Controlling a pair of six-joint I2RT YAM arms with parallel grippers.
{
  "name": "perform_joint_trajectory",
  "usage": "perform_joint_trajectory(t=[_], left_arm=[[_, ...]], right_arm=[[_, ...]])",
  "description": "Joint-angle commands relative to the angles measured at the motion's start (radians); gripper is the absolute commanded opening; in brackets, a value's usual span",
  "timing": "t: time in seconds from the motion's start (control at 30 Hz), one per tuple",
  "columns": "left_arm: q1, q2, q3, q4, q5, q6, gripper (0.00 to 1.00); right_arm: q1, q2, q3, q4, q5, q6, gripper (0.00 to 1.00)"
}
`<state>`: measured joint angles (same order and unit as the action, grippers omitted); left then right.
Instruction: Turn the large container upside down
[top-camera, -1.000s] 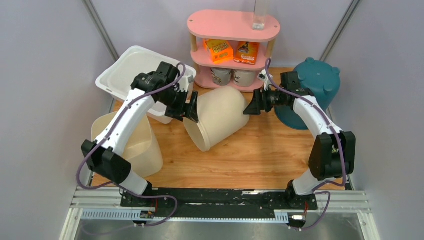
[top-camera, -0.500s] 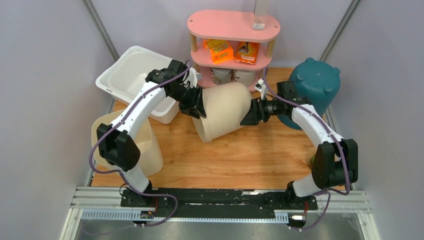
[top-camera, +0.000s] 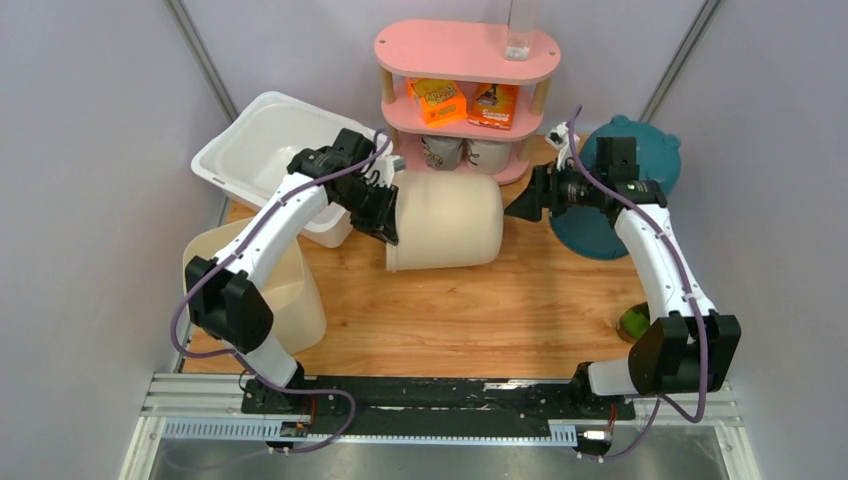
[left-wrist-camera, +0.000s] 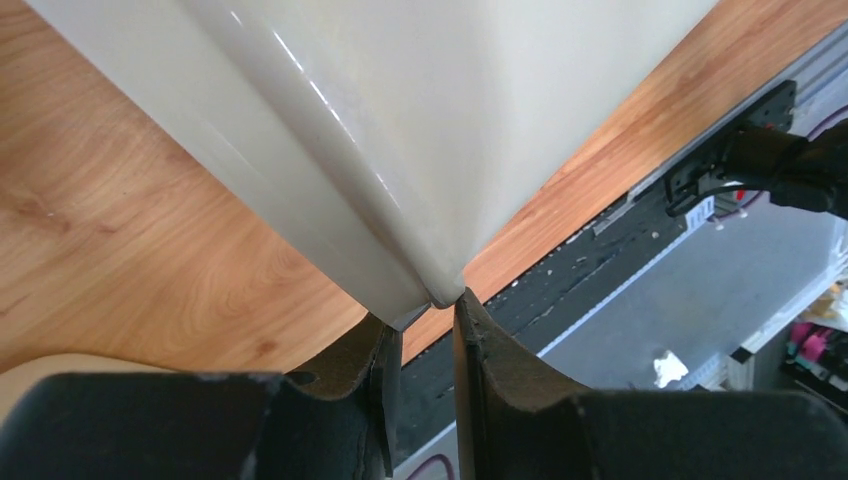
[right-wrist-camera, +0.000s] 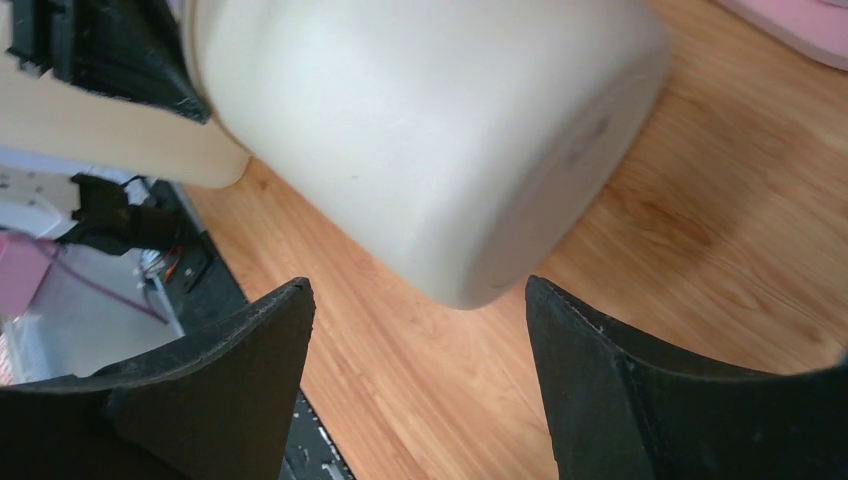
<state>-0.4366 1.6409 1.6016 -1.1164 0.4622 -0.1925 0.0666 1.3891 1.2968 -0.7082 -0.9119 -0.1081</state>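
Observation:
The large container (top-camera: 445, 220) is a cream bucket lying on its side in the middle of the wooden table, mouth to the left and base to the right. My left gripper (top-camera: 385, 215) is at the mouth, its jaws closed to a narrow gap with the rim pinched between the fingertips. In the left wrist view the rim edge of the large container (left-wrist-camera: 400, 120) sits right at the tips of the left gripper (left-wrist-camera: 425, 310). My right gripper (top-camera: 520, 205) stands open just right of the base, apart from it. The right wrist view shows the large container's rounded base (right-wrist-camera: 420, 130) ahead of the right gripper (right-wrist-camera: 415, 285).
A white tub (top-camera: 250, 150) stands at the back left and a beige bin (top-camera: 290, 290) at the front left. The pink shelf (top-camera: 465, 50) is right behind the container. A teal upturned pot (top-camera: 640, 160) is under the right arm. A green object (top-camera: 632, 322) lies at the right edge.
The container has swung from a forward tilt to lying flat on its side. The left jaws have closed onto its rim. The right gripper has drawn back to the right, off the base.

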Motion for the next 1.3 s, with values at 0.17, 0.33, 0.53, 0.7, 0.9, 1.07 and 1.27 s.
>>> perform_joint_trajectory(t=[0.17,0.33,0.53,0.7,0.9,1.07,1.27], left_arm=[[0.003,-0.027,0.015,-0.037,-0.047,0.258,0.0],[0.009,-0.056,0.064,-0.011,0.147,0.351,0.0],[0.014,-0.151,-0.025,0.109,0.367,0.337,0.0],[0.013,-0.177,-0.111,0.146,0.371,0.289,0.0],[0.015,-0.2,-0.182,0.174,0.288,0.28,0.0],[0.029,-0.193,-0.179,0.117,0.23,0.335,0.0],[0.038,-0.183,-0.212,0.083,0.198,0.392,0.0]], right_arm=[[-0.03,-0.018,-0.032,0.029,0.191,-0.001,0.8],[-0.032,-0.009,-0.022,0.028,0.34,-0.023,0.8],[-0.023,0.014,-0.085,0.011,0.425,-0.012,0.79],[0.011,0.026,-0.165,0.042,0.45,-0.032,0.78],[0.025,0.078,-0.191,0.074,0.071,-0.046,0.79],[0.03,0.123,-0.185,0.073,-0.276,-0.1,0.82],[0.034,0.169,-0.182,0.123,-0.375,-0.103,0.84]])
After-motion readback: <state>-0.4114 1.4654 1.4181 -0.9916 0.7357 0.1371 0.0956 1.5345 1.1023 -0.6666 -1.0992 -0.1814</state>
